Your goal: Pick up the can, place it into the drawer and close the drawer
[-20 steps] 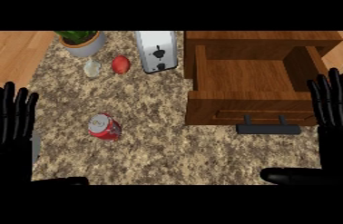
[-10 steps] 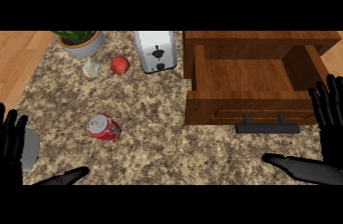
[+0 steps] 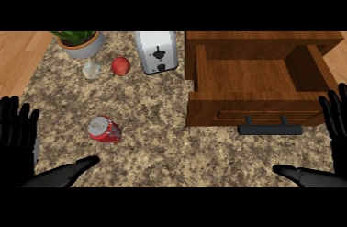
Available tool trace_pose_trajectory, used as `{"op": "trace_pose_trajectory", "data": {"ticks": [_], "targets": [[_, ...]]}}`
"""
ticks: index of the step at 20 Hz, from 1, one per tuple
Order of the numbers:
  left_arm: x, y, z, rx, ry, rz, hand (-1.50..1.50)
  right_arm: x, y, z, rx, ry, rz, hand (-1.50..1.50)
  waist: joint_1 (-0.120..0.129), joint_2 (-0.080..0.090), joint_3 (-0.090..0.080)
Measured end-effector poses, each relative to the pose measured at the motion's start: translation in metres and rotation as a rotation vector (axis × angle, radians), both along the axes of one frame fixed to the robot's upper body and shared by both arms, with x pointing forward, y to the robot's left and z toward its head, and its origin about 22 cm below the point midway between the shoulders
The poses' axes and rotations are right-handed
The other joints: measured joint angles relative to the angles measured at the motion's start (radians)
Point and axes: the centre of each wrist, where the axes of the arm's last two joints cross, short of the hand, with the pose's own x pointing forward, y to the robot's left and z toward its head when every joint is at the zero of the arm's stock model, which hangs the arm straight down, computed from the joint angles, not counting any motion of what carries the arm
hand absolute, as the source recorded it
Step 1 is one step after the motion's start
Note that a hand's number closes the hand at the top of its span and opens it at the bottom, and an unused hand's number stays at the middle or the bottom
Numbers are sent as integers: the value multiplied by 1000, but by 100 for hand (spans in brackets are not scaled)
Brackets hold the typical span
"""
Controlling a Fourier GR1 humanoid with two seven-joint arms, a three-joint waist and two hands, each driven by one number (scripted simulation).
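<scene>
A red can [image 3: 104, 130] stands upright on the speckled counter [image 3: 163, 143], left of centre. The wooden drawer [image 3: 257, 86] stands pulled open at the right, its inside bare, with a black handle [image 3: 270, 128] on its front. My left hand [image 3: 19, 134] is at the left edge, open with fingers up and thumb reaching inward, a short way left of the can and not touching it. At the right edge my right hand [image 3: 336, 129] is open too, beside the drawer's front corner.
Along the back of the counter stand a potted plant [image 3: 80, 41], a small pale garlic bulb, a red fruit [image 3: 120, 65] and a white toaster [image 3: 156, 51]. Wooden floor shows beyond the counter's left edge.
Both hands have sunk lower in the view and the left thumb has come further inward. The left hand dropped first and has since risen a little. Can and drawer have not moved.
</scene>
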Motion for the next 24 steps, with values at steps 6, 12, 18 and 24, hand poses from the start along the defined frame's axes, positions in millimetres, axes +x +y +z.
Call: {"op": "trace_pose_trajectory", "data": {"ticks": [6, 12, 18, 24], "targets": [[8, -11, -28, -10, 46, -2, -150, -2, -6, 4, -2, -10, -3, -150, 0, 0, 0], [16, -18, -68, 5, 86, 12, -150, -4, -6, 8, -5, -20, -4, -150, 0, 0, 0], [17, -24, -108, 10, 124, 28, -150, -12, -14, 4, -10, -17, -17, -150, -1, 0, 0], [20, -13, -141, 8, 141, 80, -150, -22, -26, 12, -15, -19, -20, -150, -1, 0, 0]]}}
